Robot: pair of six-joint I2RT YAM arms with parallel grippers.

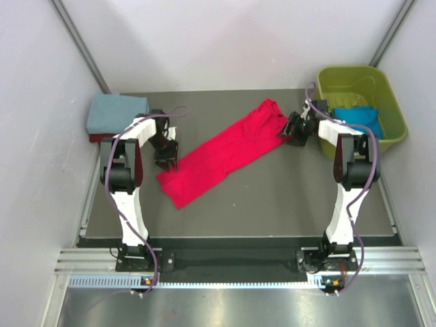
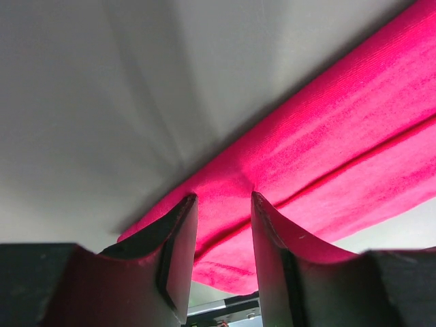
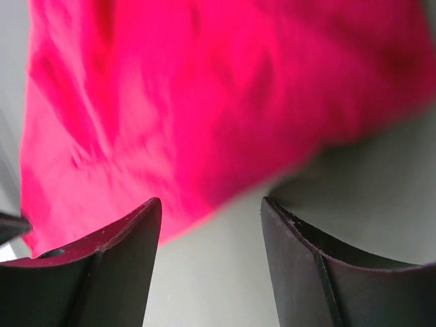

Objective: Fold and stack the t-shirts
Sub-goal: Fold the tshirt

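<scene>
While the top view takes in the whole counter [image 1: 286, 197], only the wrist cameras show how the fingers stand.

From above, the red tee [image 1: 221, 153] lies as a long folded strip, running diagonally from near left to far right. The left end effector [image 1: 165, 158] sits at the left edge of the strip's near end. The right end effector [image 1: 291, 129] is just beside its far end. In the far-left corner a blue-grey tee [image 1: 117, 112] lies folded on a dark red tee [image 1: 97, 137], of which only an edge shows. At far right a green tub [image 1: 390, 102] holds a blue tee [image 1: 357, 119]. The stack and the tub are seen only from above.

Close up, the left wrist view shows its fingers [image 2: 174, 238] partly apart, astride a raised fold at the red tee's edge. Cloth fills the gap between them, but I cannot tell whether they press it. The same view shows the strip's layered edges, which blur together from above.

On the right wrist view the fingers [image 3: 116, 252] stand well apart with bare counter between their tips. The red tee lies blurred just beyond them, and this end effector has hold of nothing.
</scene>
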